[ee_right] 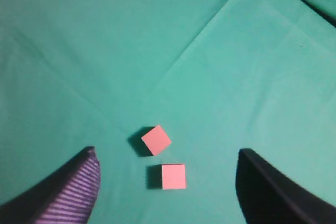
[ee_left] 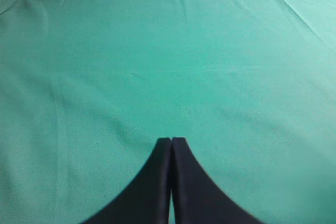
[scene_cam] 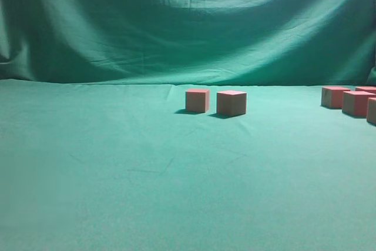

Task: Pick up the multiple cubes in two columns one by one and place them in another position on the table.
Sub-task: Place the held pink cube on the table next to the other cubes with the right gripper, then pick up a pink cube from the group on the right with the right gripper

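Two cubes [ee_right: 163, 165] below the spread right tool [ee_right: 165, 192] (left tool [ee_left: 171, 141] together), backdrop [scene_cam: 188, 22] behind.

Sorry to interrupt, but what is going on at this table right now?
A two-armed robot is moving cubes around the table. Two cubes sit near the middle, more at the right edge. The right gripper hovers open and empty above the middle pair; the left gripper is shut over bare cloth.

Draped, creased green cloth backdrop [scene_cam: 188, 22] behind, hanging in soft folds
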Available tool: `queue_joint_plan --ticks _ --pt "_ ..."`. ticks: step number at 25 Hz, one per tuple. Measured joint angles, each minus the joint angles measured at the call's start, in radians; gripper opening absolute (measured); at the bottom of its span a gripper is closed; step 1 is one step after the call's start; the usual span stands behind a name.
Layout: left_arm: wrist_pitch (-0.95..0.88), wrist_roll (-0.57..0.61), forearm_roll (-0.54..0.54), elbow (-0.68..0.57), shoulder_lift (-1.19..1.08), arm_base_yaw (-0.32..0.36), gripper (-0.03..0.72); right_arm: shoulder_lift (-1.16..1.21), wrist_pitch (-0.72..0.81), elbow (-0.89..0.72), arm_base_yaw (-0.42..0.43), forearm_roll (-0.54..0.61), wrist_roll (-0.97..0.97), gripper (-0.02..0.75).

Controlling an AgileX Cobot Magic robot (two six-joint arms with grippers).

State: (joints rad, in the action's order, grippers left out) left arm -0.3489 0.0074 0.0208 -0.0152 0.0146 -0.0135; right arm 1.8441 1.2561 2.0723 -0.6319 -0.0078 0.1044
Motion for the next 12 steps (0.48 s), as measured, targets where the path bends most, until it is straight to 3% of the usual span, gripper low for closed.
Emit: queue_joint_plan --ticks 6,12 --pt "0.0 0.0 0.0 0.0 0.0 0.0 0.0 -0.186 0.004 -0.041 0.0 -0.018 -0.061 0.54" --pt "0.0 0.0 0.0 0.0 0.0 0.0 0.0 -0.418 0.007 -0.341 0.0 -0.153 -0.193 0.54"
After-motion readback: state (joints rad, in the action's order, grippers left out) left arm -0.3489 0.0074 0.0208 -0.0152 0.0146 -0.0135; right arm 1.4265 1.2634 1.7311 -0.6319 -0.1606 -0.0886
